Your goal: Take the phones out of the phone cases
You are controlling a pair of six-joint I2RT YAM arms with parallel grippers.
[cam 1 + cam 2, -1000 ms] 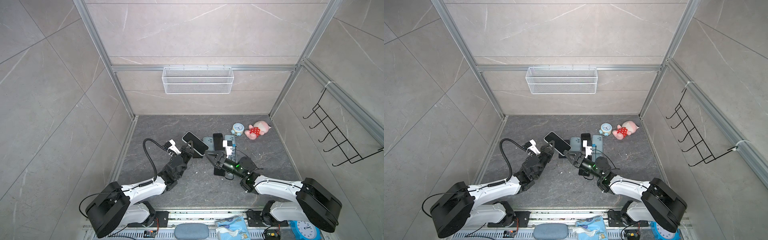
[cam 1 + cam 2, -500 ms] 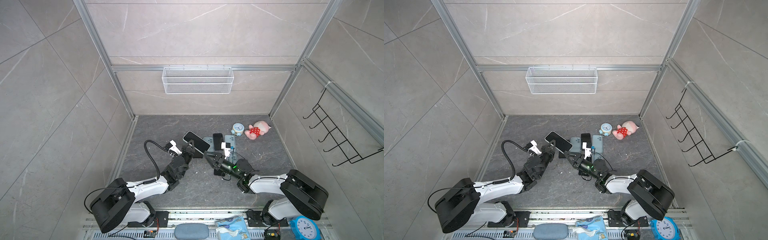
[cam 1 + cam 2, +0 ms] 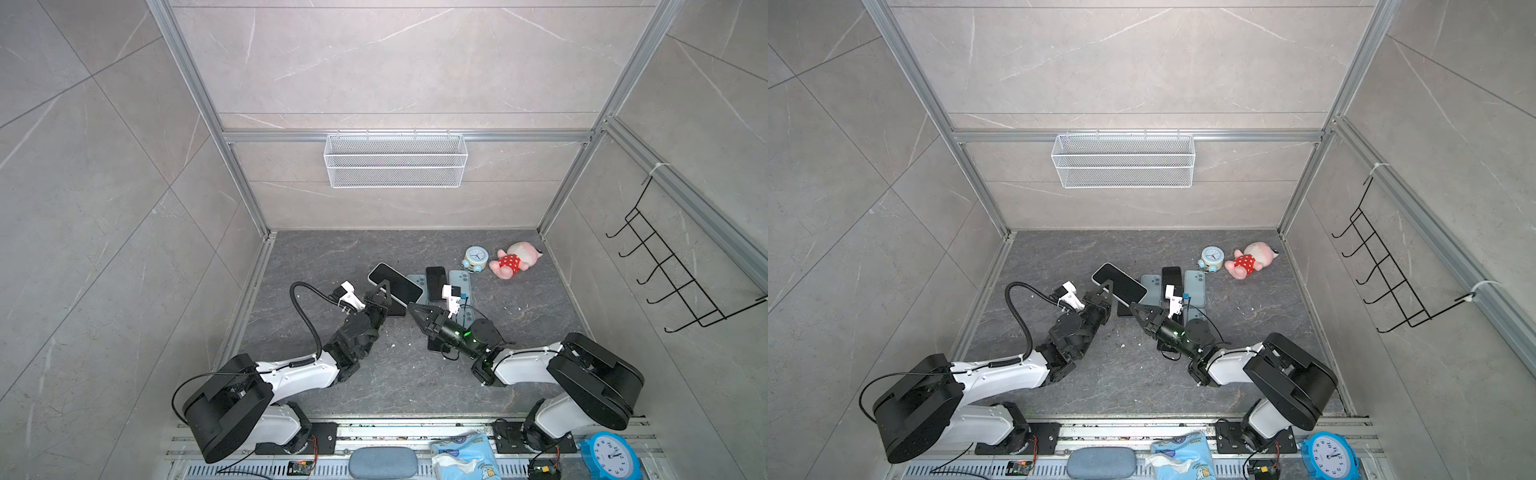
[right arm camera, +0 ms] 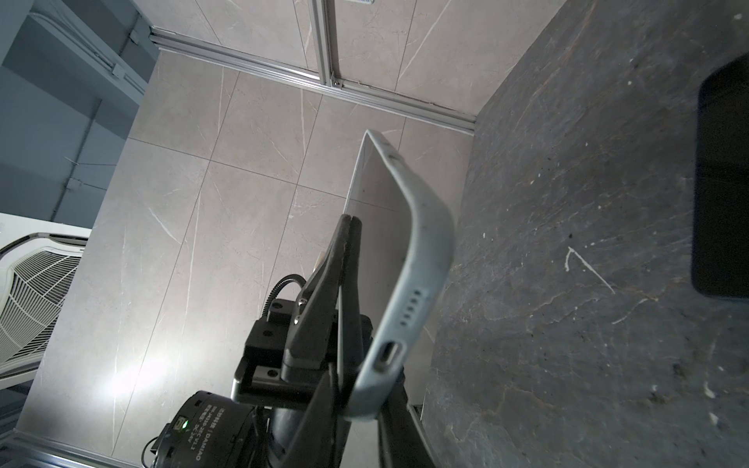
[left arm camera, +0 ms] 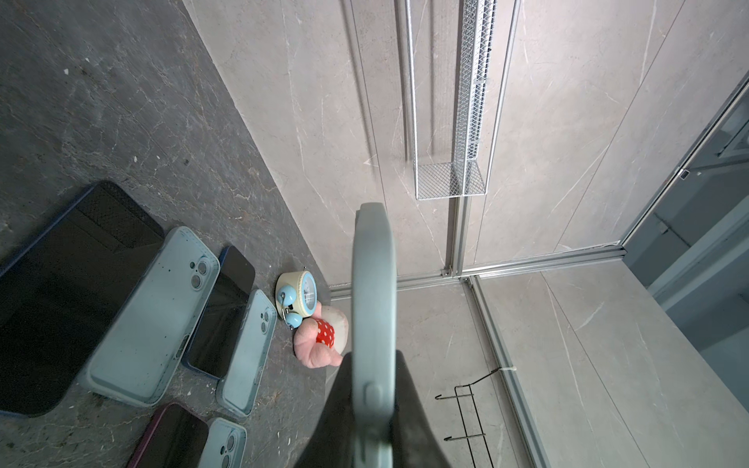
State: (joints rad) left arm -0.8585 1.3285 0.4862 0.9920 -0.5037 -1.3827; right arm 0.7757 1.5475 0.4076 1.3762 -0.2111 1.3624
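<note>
Left end effector [image 3: 384, 291] clamps phone [image 3: 397, 281]; right end effector [image 3: 411, 308] straddles its corner, grip unclear

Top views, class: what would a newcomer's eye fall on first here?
The black-screened phone in a pale grey-blue case, held above the dark floor by the left gripper, mid-scene, the right gripper at its near corner. Beside it lie pale blue empty cases; a pink plush toy rests toward the right wall.

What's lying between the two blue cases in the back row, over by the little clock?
A black phone lies flat, screen up, in that gap. The left wrist view shows it best, and both top views show it too.
</note>
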